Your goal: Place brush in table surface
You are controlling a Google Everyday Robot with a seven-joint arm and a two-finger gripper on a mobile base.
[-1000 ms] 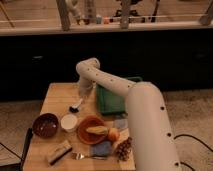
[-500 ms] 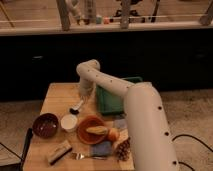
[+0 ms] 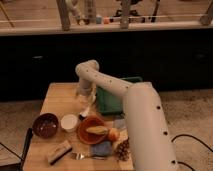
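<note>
Over the last second the end effector (image 3: 85, 102) has stayed almost in place over the wood left of the green tray. The arm reaches in from the lower right and bends down over the centre. It reads as a release, so I judge the placing done. The brush (image 3: 86, 112) shows as a pale sliver with a dark head directly below the end effector, pointing down-frame. It sits right of the white cup (image 3: 69, 122), left of the green tray (image 3: 112, 97), and just above the rim of the orange bowl (image 3: 92, 131). The dark head is at the lower end. Whether the end effector is clamped on the brush or already apart from it, I cannot tell. The landing spot is tight against the bowl rim.
</note>
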